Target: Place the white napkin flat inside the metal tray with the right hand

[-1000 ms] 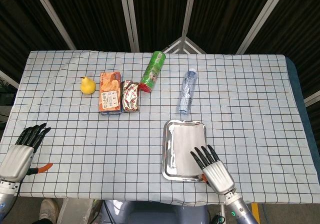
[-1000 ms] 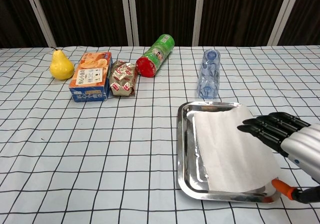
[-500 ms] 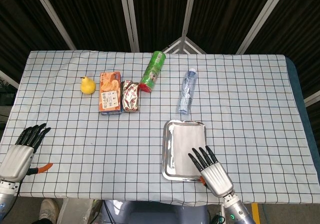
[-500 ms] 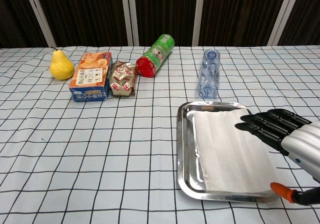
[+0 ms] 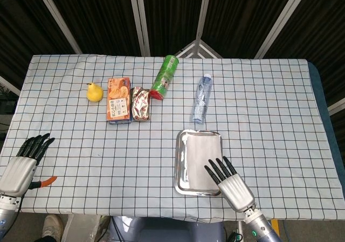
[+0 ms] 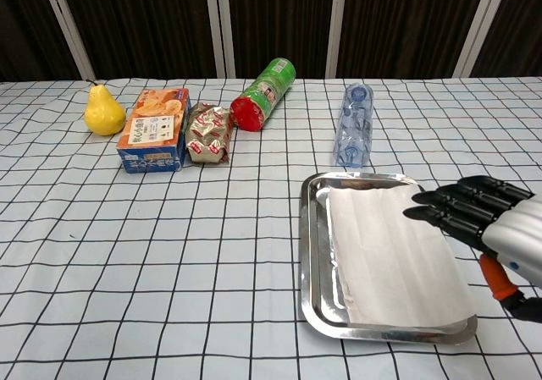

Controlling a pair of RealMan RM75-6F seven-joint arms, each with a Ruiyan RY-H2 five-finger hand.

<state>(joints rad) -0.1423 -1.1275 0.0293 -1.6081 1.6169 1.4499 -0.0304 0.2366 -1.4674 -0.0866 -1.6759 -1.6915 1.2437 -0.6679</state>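
White napkin (image 6: 394, 257) lies flat inside the metal tray (image 6: 310, 253), covering most of its floor; we see a strip of bare metal along the tray's left side and a little along its far edge. In the head view the napkin (image 5: 200, 158) reads only as a pale sheet against the shiny tray (image 5: 180, 166), and part of its right side is hidden under the right hand (image 5: 229, 181).

We find the right hand (image 6: 491, 223) over the tray's near right corner, its fingers straight and slightly apart, holding nothing. Whether the fingertips touch the napkin we cannot tell. In the chest view the hand is cut off by the right edge of the frame.

Our left hand (image 5: 24, 161) sits at the near left edge of the table (image 5: 269, 102), well apart from the tray, fingers extended and empty; its arm runs out of the frame, and the chest view does not show it at all.

Farther back on the checked cloth we see a yellow pear (image 6: 103, 110), an orange snack box (image 6: 155, 129), a foil-wrapped packet (image 6: 209, 133), a green canister (image 6: 264, 82) on its side and a clear water bottle (image 6: 354, 123) on its side. The printing on the box and packet is too small for us to read.
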